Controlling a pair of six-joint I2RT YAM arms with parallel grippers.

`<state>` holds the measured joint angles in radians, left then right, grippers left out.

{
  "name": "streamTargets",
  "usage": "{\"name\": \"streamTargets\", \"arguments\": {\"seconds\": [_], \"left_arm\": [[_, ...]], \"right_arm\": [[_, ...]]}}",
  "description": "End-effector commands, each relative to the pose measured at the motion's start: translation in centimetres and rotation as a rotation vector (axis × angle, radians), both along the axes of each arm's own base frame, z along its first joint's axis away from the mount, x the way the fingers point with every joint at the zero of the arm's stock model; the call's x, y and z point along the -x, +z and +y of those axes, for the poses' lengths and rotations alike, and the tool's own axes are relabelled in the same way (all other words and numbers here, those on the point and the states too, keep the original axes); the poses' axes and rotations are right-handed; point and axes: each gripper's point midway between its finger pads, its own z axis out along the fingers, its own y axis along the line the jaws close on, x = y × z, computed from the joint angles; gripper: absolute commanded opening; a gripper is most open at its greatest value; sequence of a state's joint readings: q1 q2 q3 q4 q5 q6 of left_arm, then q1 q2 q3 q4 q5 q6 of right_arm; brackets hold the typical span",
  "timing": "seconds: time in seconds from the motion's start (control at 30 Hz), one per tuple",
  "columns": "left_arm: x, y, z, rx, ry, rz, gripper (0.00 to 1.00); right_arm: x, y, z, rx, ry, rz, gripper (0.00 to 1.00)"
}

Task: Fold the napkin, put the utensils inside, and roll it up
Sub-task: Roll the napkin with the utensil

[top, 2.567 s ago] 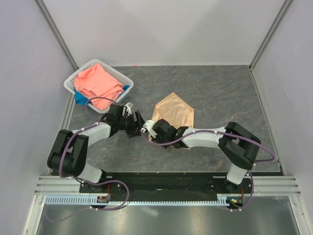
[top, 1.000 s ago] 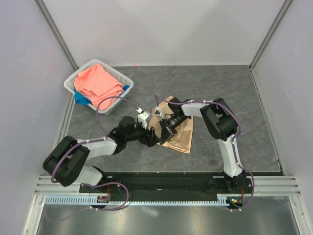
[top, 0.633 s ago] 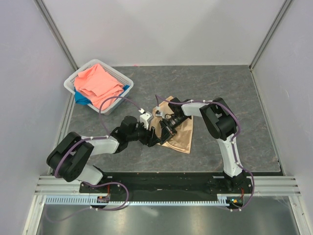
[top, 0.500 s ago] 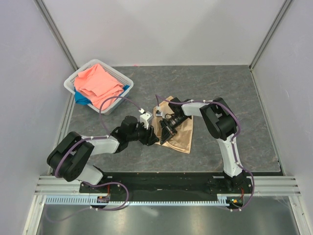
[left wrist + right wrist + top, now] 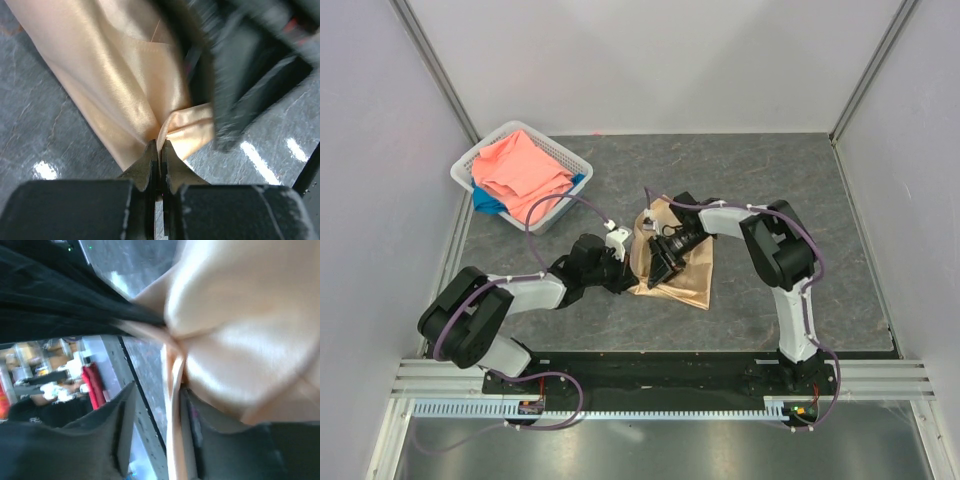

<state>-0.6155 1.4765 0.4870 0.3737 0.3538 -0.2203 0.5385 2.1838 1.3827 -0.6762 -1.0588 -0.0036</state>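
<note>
The peach-gold napkin (image 5: 688, 258) lies partly folded on the grey table, its left edge bunched and lifted. My left gripper (image 5: 631, 272) reaches in from the left and is shut on that edge, a thin fold of napkin (image 5: 125, 75) pinched between its tips (image 5: 159, 150). My right gripper (image 5: 656, 268) points down onto the same bunched edge. In the right wrist view its jaws (image 5: 157, 390) stand apart, with a strip of napkin (image 5: 240, 330) hanging between them against the right finger. The two grippers are almost touching. The utensils are out of view.
A white basket (image 5: 470, 165) at the back left holds a coral-pink cloth (image 5: 520, 170) over a blue cloth (image 5: 485, 203). Grey walls close the table at the back and on both sides. The right arm's elbow (image 5: 780, 250) arches over the table to the right of the napkin.
My left gripper has closed on the napkin's left edge. The right gripper, which was shut on that edge, has opened. The bunched edge has shifted slightly.
</note>
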Motion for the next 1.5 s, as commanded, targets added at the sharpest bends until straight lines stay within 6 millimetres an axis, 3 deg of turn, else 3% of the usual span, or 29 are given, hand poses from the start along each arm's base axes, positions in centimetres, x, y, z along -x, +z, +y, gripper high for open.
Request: {"name": "streamTargets", "arguments": {"seconds": [0.0, 0.03, 0.13, 0.2, 0.23, 0.3, 0.4, 0.53, 0.83, 0.97, 1.27, 1.47], "left_arm": [[-0.4, 0.0, 0.4, -0.027, 0.061, 0.047, 0.02], [-0.4, 0.0, 0.5, -0.026, 0.071, 0.061, 0.02], [-0.5, 0.3, 0.5, -0.029, 0.088, 0.093, 0.02], [-0.6, 0.4, 0.5, -0.023, 0.095, 0.114, 0.02], [-0.5, 0.4, 0.5, -0.022, 0.101, 0.137, 0.02], [-0.6, 0.7, 0.6, -0.008, 0.111, 0.170, 0.02], [-0.7, 0.8, 0.6, -0.001, 0.119, 0.217, 0.02], [-0.7, 0.8, 0.2, 0.017, 0.107, 0.284, 0.02], [-1.0, 0.9, 0.6, 0.025, 0.127, 0.362, 0.02], [-1.1, 0.9, 0.8, 0.031, 0.132, 0.376, 0.02], [-1.5, 1.1, 0.8, 0.040, 0.136, 0.376, 0.02], [-1.5, 1.1, 0.8, 0.043, 0.134, 0.378, 0.02]], "right_arm": [[-2.7, 4.2, -1.4, 0.003, -0.094, -0.211, 0.53], [-2.9, 4.5, -1.7, 0.014, -0.107, -0.240, 0.63], [-2.7, 5.7, -3.2, 0.039, -0.138, -0.373, 0.73], [-1.8, 6.8, -4.2, 0.037, -0.164, -0.445, 0.75], [-2.7, 6.9, -4.5, 0.060, -0.199, -0.527, 0.75], [-2.0, 7.5, -5.4, 0.109, -0.214, -0.665, 0.76], [-2.7, 7.6, -6.9, 0.266, -0.272, -0.910, 0.77], [-2.4, 8.1, -6.7, 0.302, -0.287, -1.066, 0.80], [0.2, 4.8, -4.9, 0.396, -0.041, -1.193, 0.80], [1.3, 3.7, -4.2, 0.393, 0.039, -1.188, 0.79], [2.2, 0.5, -5.0, 0.514, 0.135, -1.174, 0.69], [2.2, -0.5, -5.8, 0.571, 0.164, -1.167, 0.47]]}}
